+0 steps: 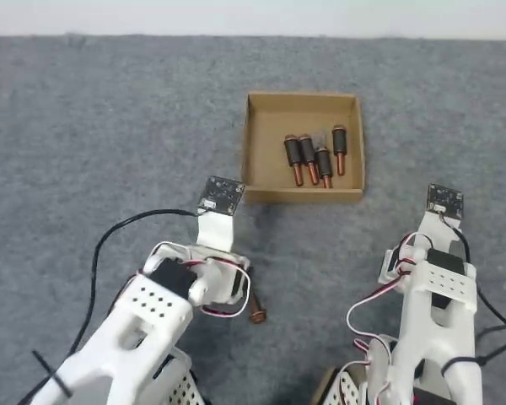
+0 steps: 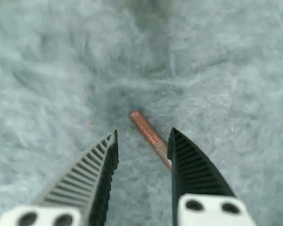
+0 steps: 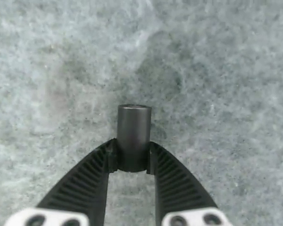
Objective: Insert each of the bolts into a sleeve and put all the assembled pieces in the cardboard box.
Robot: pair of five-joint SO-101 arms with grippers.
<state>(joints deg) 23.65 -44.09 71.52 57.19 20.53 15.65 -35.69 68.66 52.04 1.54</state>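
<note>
Left gripper (image 2: 144, 133) spread over a bolt (image 2: 146, 129); right gripper (image 3: 132, 149) clamped on a sleeve (image 3: 133, 129).

The left gripper's ribbed fingers (image 2: 101, 169) stand apart just above the grey carpet (image 2: 47, 70). The copper bolt lies flat on the carpet between them, slanting, with one end free and the other hidden behind one finger; I cannot tell if it touches that finger. The right gripper's fingertips press both sides of the dark sleeve near one end, and its open end points away from the gripper, above the carpet. From above, the bolt (image 1: 256, 312) lies just beside the left arm (image 1: 152, 312), well short of the box (image 1: 246, 156). Four assembled pieces (image 1: 308, 159) lie side by side inside the box, towards its near wall. The right arm (image 1: 434, 287) stands nearer than the box's right corner.
</note>
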